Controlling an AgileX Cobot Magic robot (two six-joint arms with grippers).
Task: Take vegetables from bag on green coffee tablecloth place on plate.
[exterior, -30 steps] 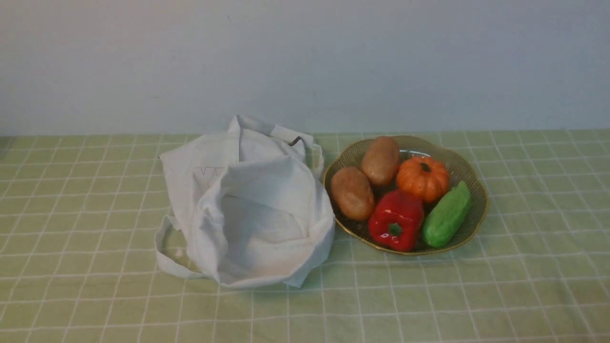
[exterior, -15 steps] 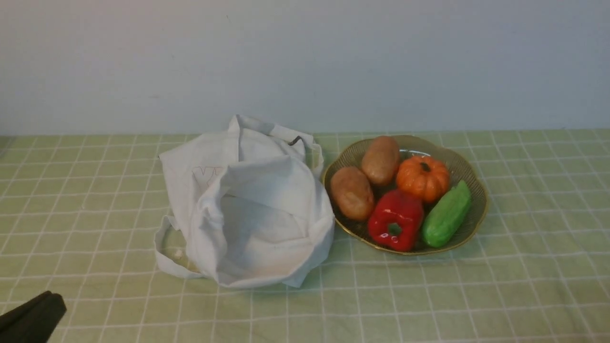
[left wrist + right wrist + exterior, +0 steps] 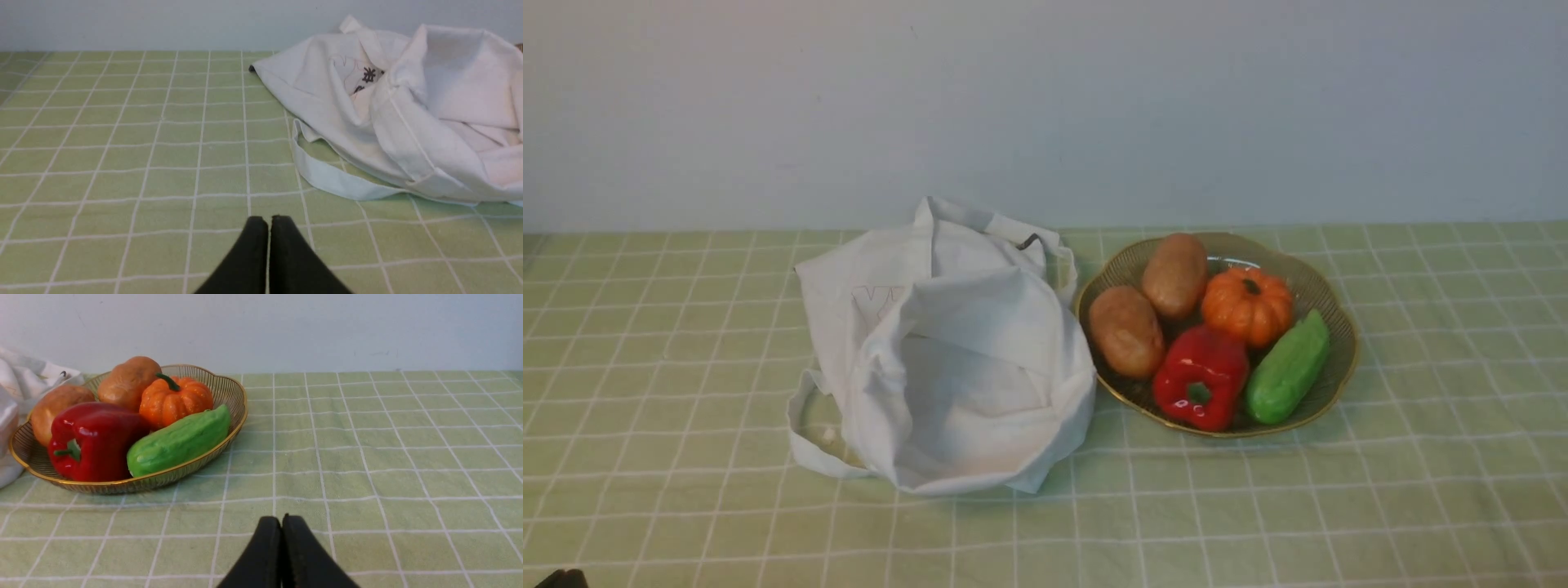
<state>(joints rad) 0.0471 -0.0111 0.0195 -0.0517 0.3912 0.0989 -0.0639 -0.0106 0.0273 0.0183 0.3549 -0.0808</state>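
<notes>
The green cucumber (image 3: pixel 1287 369) (image 3: pixel 178 441) lies in the amber plate (image 3: pixel 1339 359) (image 3: pixel 235 396), at its right side. The white cloth bag (image 3: pixel 947 351) (image 3: pixel 408 110) slumps open just left of the plate on the green checked tablecloth (image 3: pixel 1421 490). In the left wrist view my left gripper (image 3: pixel 269 220) is shut and empty, well above the cloth, well short of the bag's loop handle (image 3: pixel 327 179). Only a dark sliver of it (image 3: pixel 560 578) shows in the front view's bottom left corner. My right gripper (image 3: pixel 281 519) is shut and empty, well above the cloth, off to the plate's right.
Two brown potatoes (image 3: pixel 1147 306), an orange pumpkin (image 3: pixel 1247 306) and a red bell pepper (image 3: pixel 1201 377) share the plate with the cucumber. A pale wall (image 3: pixel 1045 106) runs along the table's far edge.
The left gripper came into the bottom left corner of the front view half a second ago and has drawn back almost out of it. Bag, plate and vegetables have not moved.
</notes>
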